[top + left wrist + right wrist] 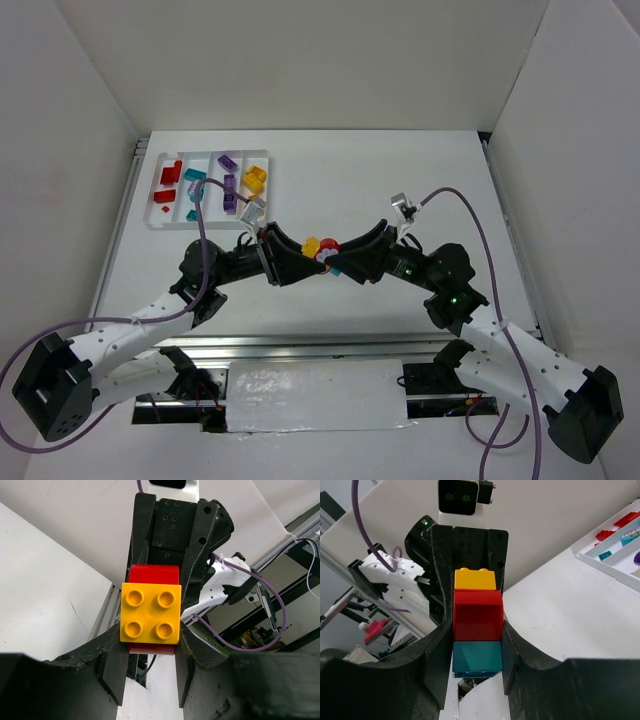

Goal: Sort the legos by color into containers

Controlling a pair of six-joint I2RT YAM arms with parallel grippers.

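Two grippers share one three-brick stack (320,248) at mid-table.
The left gripper (149,652) is clamped on the yellow brick (151,612). The right gripper (477,655) is closed around the teal brick (476,656), with the red brick (477,615) between the two. The stack sits well apart from the white tray (160,222), whose compartments hold loose bricks (255,178) in red, teal, purple and yellow.

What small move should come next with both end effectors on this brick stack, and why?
Probably ease the right end effector away from the left end effector to split the stack. The left holds the yellow brick, the right the teal brick end, with the red brick joined between; mixed colors can't be sorted yet.
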